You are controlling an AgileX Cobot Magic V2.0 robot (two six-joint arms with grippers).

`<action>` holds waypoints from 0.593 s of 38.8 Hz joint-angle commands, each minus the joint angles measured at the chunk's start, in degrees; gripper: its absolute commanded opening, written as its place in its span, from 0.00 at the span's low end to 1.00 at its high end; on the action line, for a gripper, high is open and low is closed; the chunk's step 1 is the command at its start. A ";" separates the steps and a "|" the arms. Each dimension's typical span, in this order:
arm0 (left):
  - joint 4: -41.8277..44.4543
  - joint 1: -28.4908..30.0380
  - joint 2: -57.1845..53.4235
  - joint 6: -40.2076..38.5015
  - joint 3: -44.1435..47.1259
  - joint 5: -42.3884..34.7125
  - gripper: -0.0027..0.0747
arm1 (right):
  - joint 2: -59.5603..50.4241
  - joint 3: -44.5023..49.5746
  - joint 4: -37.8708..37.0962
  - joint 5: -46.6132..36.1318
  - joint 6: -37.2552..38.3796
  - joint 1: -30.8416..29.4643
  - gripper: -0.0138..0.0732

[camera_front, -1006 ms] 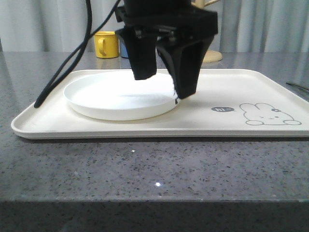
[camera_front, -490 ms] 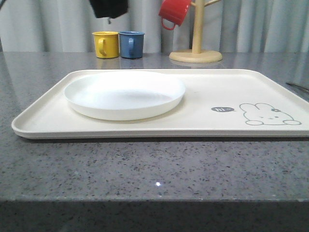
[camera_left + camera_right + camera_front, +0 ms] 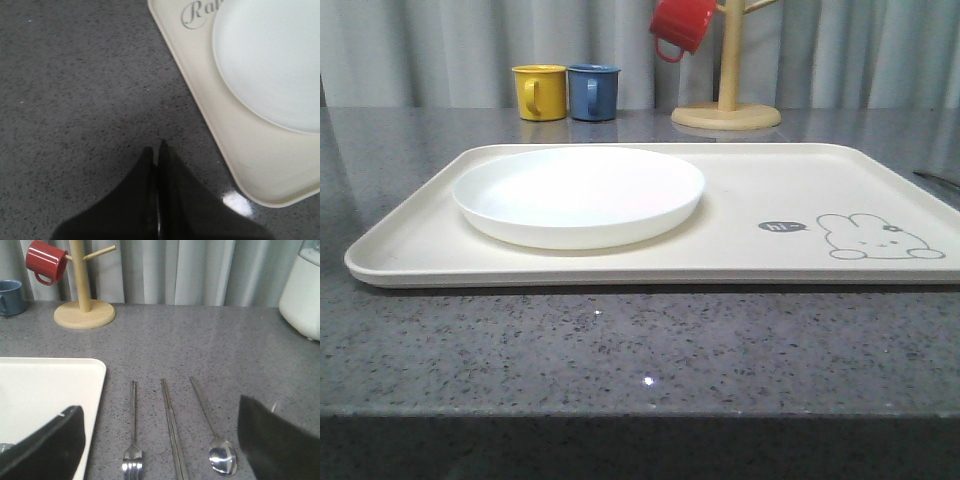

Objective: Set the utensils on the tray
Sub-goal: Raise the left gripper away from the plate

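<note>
Three utensils lie side by side on the grey stone table (image 3: 210, 345), off the tray (image 3: 740, 190) and just beside its right edge: fork (image 3: 133, 440), chopsticks (image 3: 172, 430) and spoon (image 3: 212, 432). In the right wrist view their long axes run roughly parallel, front to back across the table. The fork tines and the spoon bowl are at the ends nearer the camera; the handles point away toward the curtain. The chopsticks lie between fork and spoon, close together as a pair.

The white plate (image 3: 578, 195) rests flat on the left half of the tray, which has its long axis running left to right in the front view. A rabbit drawing (image 3: 875, 238) marks the right half.

Left gripper (image 3: 156, 150): fingers pressed together with nothing between them, hovering over bare table just outside a tray corner.

Right gripper (image 3: 160, 445): fingers spread wide, holding nothing, one over the tray's edge and one past the spoon.

Behind the tray stand a yellow mug (image 3: 540, 92) and a blue mug (image 3: 593, 92), touching. A red mug (image 3: 682, 25) hangs on a wooden mug tree (image 3: 727, 100).
</note>
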 commanded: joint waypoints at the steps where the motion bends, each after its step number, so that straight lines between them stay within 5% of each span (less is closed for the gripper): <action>1: -1.35 1.94 -8.94 -0.55 6.22 -11.32 0.01 | 0.89 -2.18 -0.75 -4.00 -0.28 -0.25 0.90; 12: -1.35 2.10 -33.00 -0.55 27.66 -30.32 0.01 | 0.89 -2.18 -0.75 -4.00 -0.28 -0.25 0.90; 23: -1.35 2.10 -51.37 -0.55 37.74 -32.94 0.01 | 0.89 -2.18 -0.75 -4.00 -0.28 -0.25 0.90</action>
